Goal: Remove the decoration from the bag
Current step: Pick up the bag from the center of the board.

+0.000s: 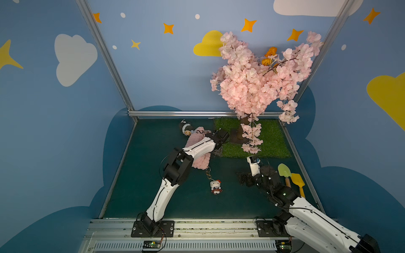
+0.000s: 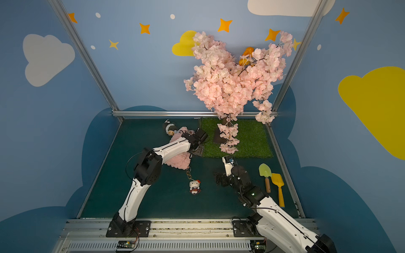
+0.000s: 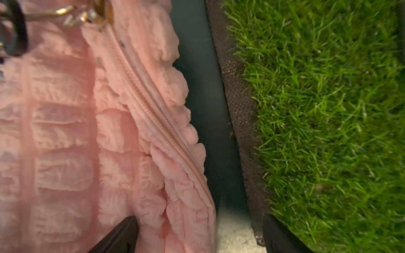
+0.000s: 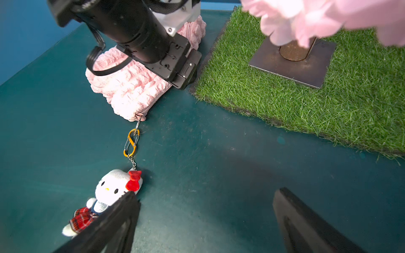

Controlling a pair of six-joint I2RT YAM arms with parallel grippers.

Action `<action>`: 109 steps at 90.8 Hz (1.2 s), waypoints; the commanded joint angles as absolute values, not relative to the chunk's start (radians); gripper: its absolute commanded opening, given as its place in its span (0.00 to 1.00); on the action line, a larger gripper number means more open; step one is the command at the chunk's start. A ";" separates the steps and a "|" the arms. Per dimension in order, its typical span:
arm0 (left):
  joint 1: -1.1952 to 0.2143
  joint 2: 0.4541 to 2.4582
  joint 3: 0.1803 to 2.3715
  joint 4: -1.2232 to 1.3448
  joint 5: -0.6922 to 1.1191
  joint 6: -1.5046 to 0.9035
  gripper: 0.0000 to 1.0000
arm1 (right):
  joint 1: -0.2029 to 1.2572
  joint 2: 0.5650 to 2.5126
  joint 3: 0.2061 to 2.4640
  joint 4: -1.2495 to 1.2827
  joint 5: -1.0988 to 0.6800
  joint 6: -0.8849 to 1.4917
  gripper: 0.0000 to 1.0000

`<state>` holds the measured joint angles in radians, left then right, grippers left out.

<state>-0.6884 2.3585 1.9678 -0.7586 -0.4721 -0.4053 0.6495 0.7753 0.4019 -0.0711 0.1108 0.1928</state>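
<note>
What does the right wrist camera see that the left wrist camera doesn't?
Only the right wrist view shows the white kitty charm, its orange clip hooked to the pink bag, and the tree's metal base. Only the left wrist view shows blurry gold hardware at the bag's other end. Both show the bag and the grass mat.
</note>
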 commanded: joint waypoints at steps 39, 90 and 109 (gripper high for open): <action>-0.676 2.503 2.118 -0.944 -0.578 -0.322 0.56 | 0.620 0.782 0.396 -0.061 0.113 0.197 0.98; -0.663 2.532 2.073 -0.979 -0.579 -0.238 0.32 | 0.594 0.784 0.386 -0.044 0.106 0.239 0.97; -0.667 2.465 2.091 -0.978 -0.567 -0.178 0.04 | 0.588 0.800 0.389 -0.025 0.095 0.255 0.98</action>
<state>-0.6861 2.4878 2.1174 -0.8989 -0.5915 -0.2222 0.5926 0.7967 0.3965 -0.0593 0.1028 0.2352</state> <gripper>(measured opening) 0.091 0.977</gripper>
